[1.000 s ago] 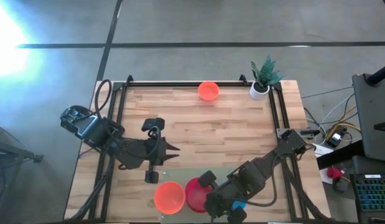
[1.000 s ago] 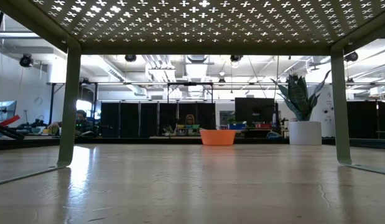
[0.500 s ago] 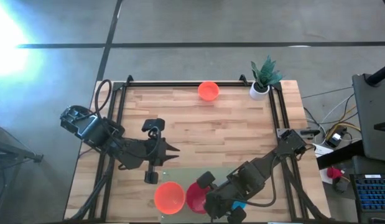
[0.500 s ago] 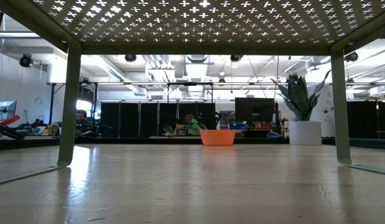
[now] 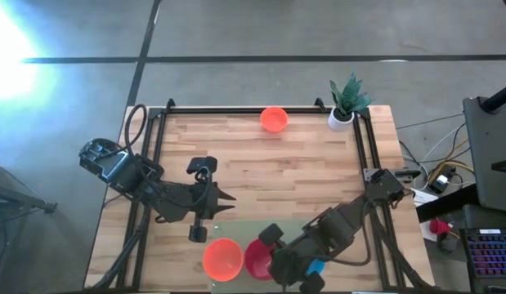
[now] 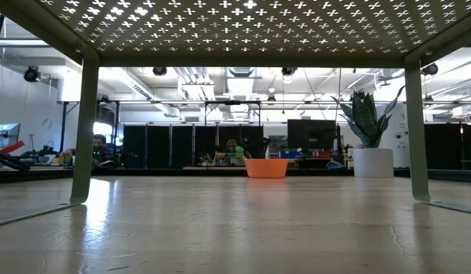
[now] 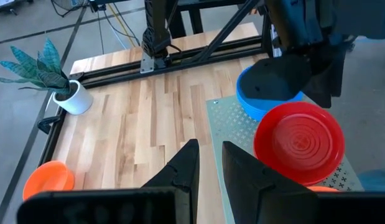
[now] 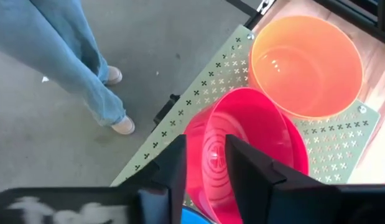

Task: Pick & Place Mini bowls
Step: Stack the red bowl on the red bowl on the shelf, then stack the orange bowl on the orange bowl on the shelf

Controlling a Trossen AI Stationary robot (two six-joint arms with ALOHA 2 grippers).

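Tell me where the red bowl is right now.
High view: the red bowl sits on the perforated plate at the table's near edge, between the orange bowl and the right gripper.

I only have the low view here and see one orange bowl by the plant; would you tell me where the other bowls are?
Observer: Three sit on the perforated platform at the table's near edge: an orange bowl, a red bowl and a blue bowl.
Operator: Thank you. Where is the right gripper?
Observer: The right gripper hangs open over the red bowl.
Operator: And the left one?
Observer: The left gripper is open above bare wood beside the platform.
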